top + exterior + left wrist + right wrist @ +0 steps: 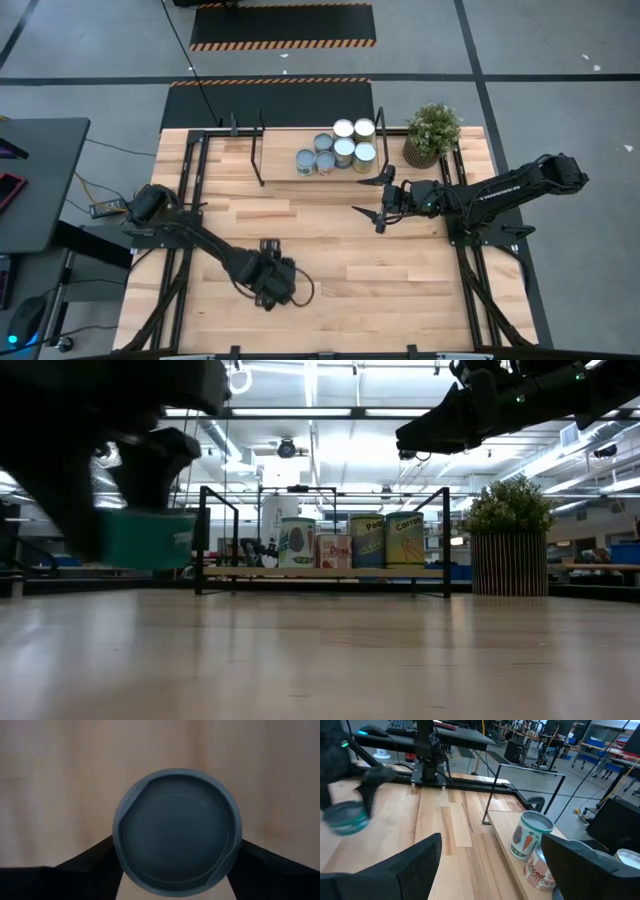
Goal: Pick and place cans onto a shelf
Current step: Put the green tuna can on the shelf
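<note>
My left gripper (270, 288) hangs over the table's near left part, shut on a teal-labelled can (145, 540). The left wrist view shows the can's round grey top (177, 832); the right wrist view shows the can (345, 820) blurred. In the high view the gripper hides it. Several cans (340, 148) stand upright on the right end of the shelf (280, 152) at the far edge. My right gripper (378, 205) stands open near the shelf's right end, nearly level, with nothing between its fingers. My left gripper pinches the can's round side wall (120, 847) between its two fingers (95, 865), one on each opposite side just below the top rim. The fingers come from above, pointing steeply down. The can hangs upright, lifted clear of the tabletop.
A potted plant (432, 135) stands at the table's far right corner beside the shelf. The shelf's thin black posts (203, 540) rise at its ends. Pale wood tabletop (330, 245) lies between the two grippers. A dark desk (40, 180) stands left of the table.
</note>
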Tool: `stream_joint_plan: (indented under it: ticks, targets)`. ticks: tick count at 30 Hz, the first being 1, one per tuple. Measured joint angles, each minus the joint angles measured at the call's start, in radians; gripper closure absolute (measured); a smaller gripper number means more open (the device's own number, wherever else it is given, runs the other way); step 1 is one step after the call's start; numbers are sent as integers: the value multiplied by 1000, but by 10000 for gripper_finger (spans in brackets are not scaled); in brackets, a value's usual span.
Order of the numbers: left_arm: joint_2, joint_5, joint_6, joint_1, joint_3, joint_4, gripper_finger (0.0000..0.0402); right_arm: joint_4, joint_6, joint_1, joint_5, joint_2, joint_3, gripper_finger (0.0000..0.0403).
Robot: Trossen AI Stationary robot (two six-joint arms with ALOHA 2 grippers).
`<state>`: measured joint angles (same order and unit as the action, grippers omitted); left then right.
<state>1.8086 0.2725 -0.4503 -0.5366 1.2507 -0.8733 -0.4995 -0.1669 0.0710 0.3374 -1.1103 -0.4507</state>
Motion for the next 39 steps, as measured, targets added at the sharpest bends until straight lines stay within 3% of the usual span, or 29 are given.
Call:
stream_joint_plan:
  ticks: [5,17,24,31,39]
  targets:
    - [-34,71,44,80,0,-77,110,0,0,0,0,0,0,54]
    - [-45,71,372,341,-2,-142,110,7,0,0,0,-1,0,54]
    - [-92,64,539,545,-1,-77,110,7,-8,0,0,-1,0,54]
    - [-102,-22,602,719,-1,-38,110,8,-11,0,0,-1,0,54]
    - [-101,-52,593,868,-1,1,110,7,-11,0,0,-1,0,54]
